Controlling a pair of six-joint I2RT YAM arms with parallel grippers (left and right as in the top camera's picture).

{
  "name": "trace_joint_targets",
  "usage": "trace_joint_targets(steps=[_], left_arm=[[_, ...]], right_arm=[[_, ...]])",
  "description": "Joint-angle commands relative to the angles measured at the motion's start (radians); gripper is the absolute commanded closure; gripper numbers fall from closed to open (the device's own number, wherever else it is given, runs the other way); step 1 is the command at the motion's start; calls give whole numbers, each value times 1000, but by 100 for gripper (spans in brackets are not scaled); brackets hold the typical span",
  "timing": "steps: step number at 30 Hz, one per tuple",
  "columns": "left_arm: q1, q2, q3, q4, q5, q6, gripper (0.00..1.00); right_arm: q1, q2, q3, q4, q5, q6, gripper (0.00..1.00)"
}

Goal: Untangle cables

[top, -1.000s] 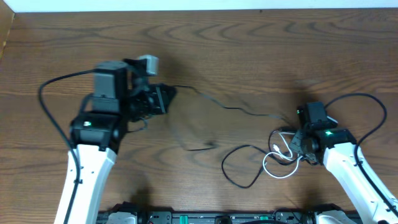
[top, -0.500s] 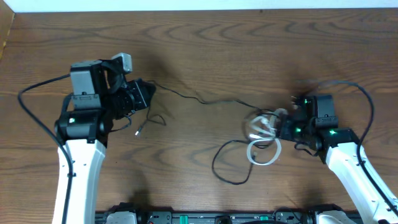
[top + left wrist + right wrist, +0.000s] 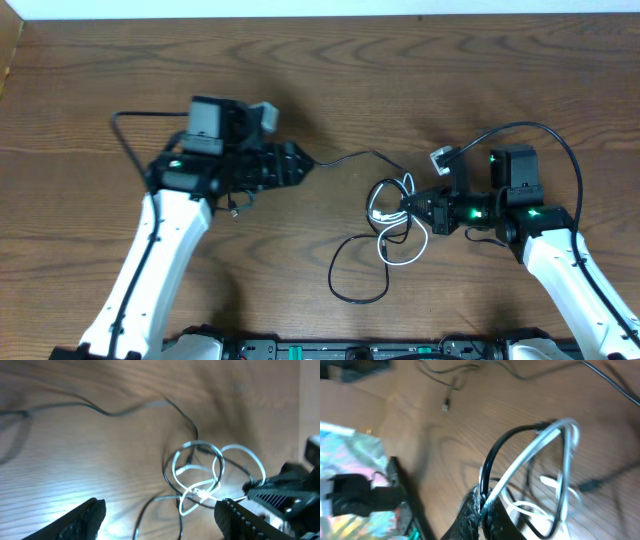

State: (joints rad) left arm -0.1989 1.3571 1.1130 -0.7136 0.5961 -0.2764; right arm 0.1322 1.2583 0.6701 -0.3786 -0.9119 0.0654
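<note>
The cables (image 3: 392,215) lie knotted right of the surface's (image 3: 330,80) centre. The white cable (image 3: 530,455) is looped through the black cables (image 3: 489,455), one of whose tails runs toward the left edge. The right claw (image 3: 482,504) is clenched on both strands. The left claw (image 3: 160,507) stands released and empty. Cords judged light, limp and snag-prone; grasp near a free plug end.

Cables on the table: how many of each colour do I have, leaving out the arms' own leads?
Black cable: 2
White cable: 1
Total: 3
</note>
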Motion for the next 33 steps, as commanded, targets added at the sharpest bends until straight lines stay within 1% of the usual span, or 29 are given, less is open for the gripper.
trace_joint_targets(steps=[1, 3, 4, 6, 8, 10, 11, 12, 13, 15, 16, 17, 19, 21, 24, 26, 27, 28, 30, 33], left_arm=[[-74, 48, 4, 6, -5, 14, 25], [-114, 80, 4, 19, -5, 14, 26], [-130, 95, 4, 24, -5, 14, 26], [-158, 127, 4, 31, -5, 14, 25], [-174, 151, 4, 37, -5, 14, 26], [-183, 171, 4, 39, -5, 13, 26], [-184, 177, 4, 40, -5, 13, 26], [-184, 184, 4, 41, -5, 13, 26], [-184, 188, 4, 41, -6, 13, 26], [-184, 192, 4, 41, -11, 14, 26], [-184, 192, 4, 41, -15, 14, 26], [-185, 192, 4, 41, -19, 14, 26], [-185, 192, 4, 41, -21, 13, 26], [-187, 192, 4, 44, -21, 14, 25], [-201, 192, 4, 61, -21, 21, 22], [-217, 192, 4, 75, -25, 20, 21], [-226, 192, 4, 82, -35, 21, 21], [-237, 192, 4, 87, -52, 21, 21], [-261, 192, 4, 95, -112, 20, 20], [-294, 192, 4, 98, -188, 21, 20]], right_arm=[[0, -3, 0, 43, -233, -68, 99], [0, -3, 0, 93, -329, -74, 99], [0, -3, 0, 119, -333, -66, 99], [0, -3, 0, 132, -259, -8, 99], [0, -3, 0, 116, -116, 63, 99], [0, -3, 0, 68, 95, 135, 99], [0, -3, 0, 32, 232, 183, 99], [-1, -3, 0, -18, 395, 254, 99], [-1, -3, 0, -92, 602, 357, 99], [-2, -3, 0, -250, 928, 556, 99], [-3, -3, 0, -319, 1049, 637, 99], [-2, -3, 0, -370, 1129, 684, 99], [-2, -3, 0, -405, 1167, 676, 99], [-2, -3, 0, -402, 1128, 606, 99], [-2, -3, 0, -399, 1058, 574, 99], [-2, -3, 0, -399, 1022, 572, 95], [-1, -3, 0, -399, 1012, 572, 91], [-1, -3, 0, -398, 1009, 573, 86], [-2, -3, 0, -398, 1010, 572, 85], [-1, -3, 0, -396, 1006, 547, 85]])
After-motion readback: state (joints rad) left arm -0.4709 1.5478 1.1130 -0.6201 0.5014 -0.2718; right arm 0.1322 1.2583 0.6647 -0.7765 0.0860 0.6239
